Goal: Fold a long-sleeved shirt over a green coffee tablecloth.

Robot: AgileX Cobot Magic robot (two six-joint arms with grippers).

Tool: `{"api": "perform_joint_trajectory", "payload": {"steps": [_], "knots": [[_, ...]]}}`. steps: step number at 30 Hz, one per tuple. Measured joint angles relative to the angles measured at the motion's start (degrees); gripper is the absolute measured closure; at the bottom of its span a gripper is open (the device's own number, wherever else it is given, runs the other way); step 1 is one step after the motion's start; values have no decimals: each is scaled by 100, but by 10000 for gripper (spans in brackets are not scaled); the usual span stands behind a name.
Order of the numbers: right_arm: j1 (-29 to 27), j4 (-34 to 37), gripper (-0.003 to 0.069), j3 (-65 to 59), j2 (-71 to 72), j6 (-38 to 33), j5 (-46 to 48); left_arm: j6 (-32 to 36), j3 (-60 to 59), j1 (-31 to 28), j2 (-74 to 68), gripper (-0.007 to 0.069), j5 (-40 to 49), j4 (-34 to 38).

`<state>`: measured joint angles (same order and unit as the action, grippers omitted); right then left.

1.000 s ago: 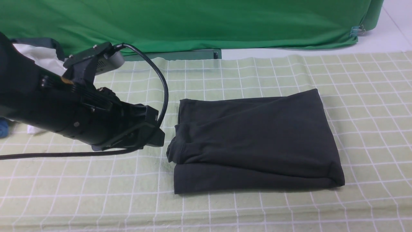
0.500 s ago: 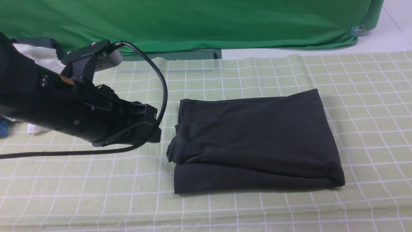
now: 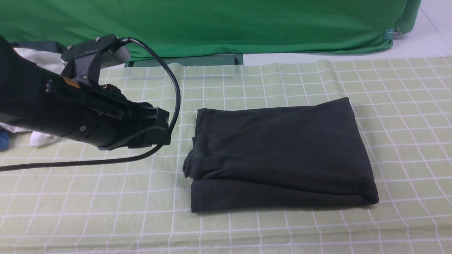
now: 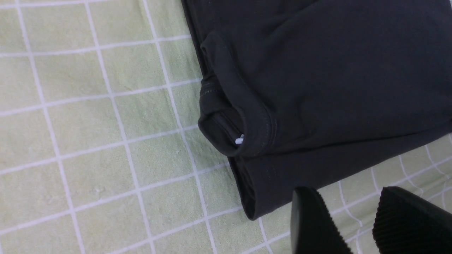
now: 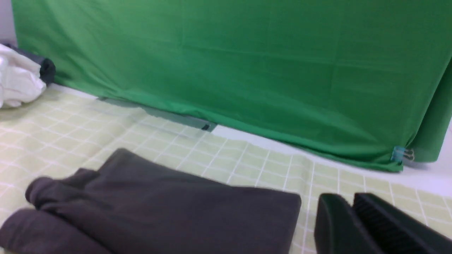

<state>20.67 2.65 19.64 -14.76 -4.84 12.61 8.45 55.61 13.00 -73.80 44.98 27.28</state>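
The long-sleeved shirt (image 3: 279, 155) lies folded into a black rectangle on the green coffee tablecloth (image 3: 106, 211), its rolled neck edge (image 4: 233, 137) facing left. My left gripper (image 3: 164, 128) hovers just left of that edge, off the fabric. In the left wrist view the left gripper (image 4: 348, 197) is open, with only tablecloth (image 4: 88, 141) between its ribbed fingers (image 4: 406, 218), beside the shirt (image 4: 335, 77). The right arm is outside the front view. In its wrist view the right gripper (image 5: 351, 201) hangs empty right of the shirt (image 5: 169, 208), jaws a narrow slit apart.
A plain deep-green backdrop (image 3: 212, 24) closes the far side, with a grey-green bar (image 3: 190, 60) at its foot. A white garment (image 3: 42, 139) and something blue (image 3: 3, 141) lie at the far left. The left arm's black cable (image 3: 88, 163) trails over the cloth.
My left arm has shifted only slightly, staying beside the shirt's neck edge. The shirt has not moved.
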Motion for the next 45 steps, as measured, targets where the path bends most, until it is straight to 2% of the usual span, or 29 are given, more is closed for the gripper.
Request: {"api": "perform_joint_trajectory", "payload": {"steps": [13,22,28,33,34,36,41,45], "knots": [[-1458,-411,547,-1935,1026,0,44,11,0,-18,0,359,-25,-305],[-1832,-464,530,-2021,1470,0,56,20,0,-18,0,359,-41,-347],[-1846,-470,519,-2021,1476,0,56,25,0,-18,0,369,-47,-369],[-1846,-470,511,-2021,1476,0,56,25,4,-18,272,510,52,-389],[-1846,-470,508,-2021,1476,0,56,25,4,-18,430,557,64,-389],[-1846,-470,501,-2021,1476,0,56,48,4,-18,777,599,153,-389],[-1846,-470,494,-2021,1476,0,56,180,-151,-18,1873,613,407,-357],[-1846,-470,486,-2021,1476,0,56,413,-892,-18,3021,613,-234,-40]]}}
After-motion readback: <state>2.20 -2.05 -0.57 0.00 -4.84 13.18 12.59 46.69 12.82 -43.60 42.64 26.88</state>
